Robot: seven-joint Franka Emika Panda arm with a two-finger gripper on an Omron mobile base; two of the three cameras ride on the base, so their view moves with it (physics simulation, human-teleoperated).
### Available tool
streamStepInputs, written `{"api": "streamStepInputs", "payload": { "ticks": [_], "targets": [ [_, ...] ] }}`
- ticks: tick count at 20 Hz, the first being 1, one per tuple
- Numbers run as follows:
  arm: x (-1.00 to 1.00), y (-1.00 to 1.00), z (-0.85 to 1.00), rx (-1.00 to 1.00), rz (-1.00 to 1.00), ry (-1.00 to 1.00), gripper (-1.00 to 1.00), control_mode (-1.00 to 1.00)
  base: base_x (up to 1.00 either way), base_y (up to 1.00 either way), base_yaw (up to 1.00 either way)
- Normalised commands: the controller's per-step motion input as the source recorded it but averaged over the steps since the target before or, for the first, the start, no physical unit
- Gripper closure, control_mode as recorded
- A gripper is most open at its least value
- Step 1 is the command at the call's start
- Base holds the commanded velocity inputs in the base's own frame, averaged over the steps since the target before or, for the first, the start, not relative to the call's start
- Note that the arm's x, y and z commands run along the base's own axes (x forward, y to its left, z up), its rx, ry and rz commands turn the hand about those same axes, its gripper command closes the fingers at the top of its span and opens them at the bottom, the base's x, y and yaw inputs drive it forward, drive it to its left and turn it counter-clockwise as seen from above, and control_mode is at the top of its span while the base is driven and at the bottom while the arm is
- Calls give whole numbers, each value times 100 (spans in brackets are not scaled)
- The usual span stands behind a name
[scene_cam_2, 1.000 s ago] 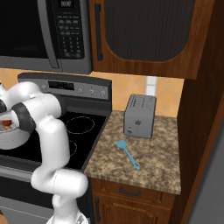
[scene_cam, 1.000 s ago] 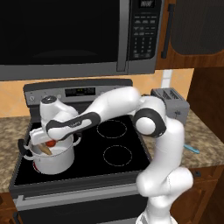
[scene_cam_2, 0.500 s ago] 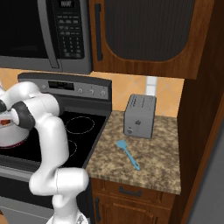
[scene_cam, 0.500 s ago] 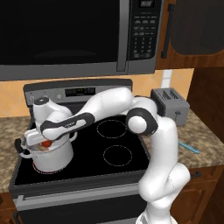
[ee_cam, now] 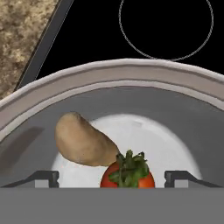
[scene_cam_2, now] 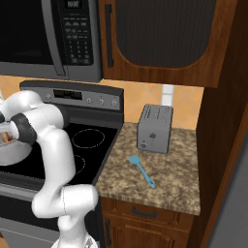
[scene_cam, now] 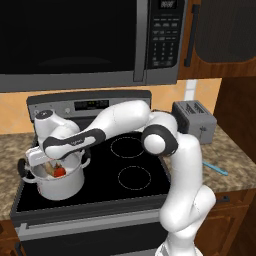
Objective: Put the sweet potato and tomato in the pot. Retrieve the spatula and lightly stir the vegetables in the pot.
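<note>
So both veggies look sorted. In the hand view, the tomato (ee_cam: 127,174) sits right between your claw's (ee_cam: 112,177) two tips at the bottom edge, green top facing the camera. The sweet potato (ee_cam: 83,145) leans against it on the far left side, and both are down on the floor of the pot (ee_cam: 131,74). The tips stand wide apart, well clear of the tomato on either side, so the claw is spread open with nothing in it. From the left base view your hand hangs right over the pot's (scene_cam: 59,186) mouth, with the red of the tomato (scene_cam: 59,172) peeking out under it.

The thing your next move hangs on is the spatula (scene_cam_2: 142,170). It's nowhere near the claw. It's across the whole stove, out on the granite counter (scene_cam_2: 174,179) in front of the toaster (scene_cam_2: 155,128), so well off to the arm's right side and a bit nearer the front edge than the pot is. You can also spot the spatula (scene_cam: 215,168) in the left base view, poking out past the arm's elbow.

Its long axis runs diagonally, blade toward the toaster and handle toward the counter's front edge, lying flat. My guess is you'll want to lift straight out of the pot first so you don't clip the rim. Then swing right and turn the wrist so the tips straddle the handle across its width, not along it. It's thin and flat on the stone, so you'll probably have to come down almost onto the counter.
</note>
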Motion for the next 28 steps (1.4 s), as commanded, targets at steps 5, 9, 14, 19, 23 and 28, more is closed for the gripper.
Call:
{"api": "streamStepInputs", "payload": {
  "ticks": [5,9,14,19,23,28],
  "targets": [
    [-7,0,0,0,0,0,-100,-100,0,0,0],
    [-3,-6,0,0,0,0,-100,-100,0,0,0],
    [-22,-8,0,1,0,0,-100,-100,0,0,0],
    [-49,-17,8,3,0,-3,-100,-100,0,0,0],
    [-61,-51,39,11,0,-14,-100,-100,0,0,0],
    [-53,-55,34,10,0,-13,-100,-100,0,0,0]
  ]
}}
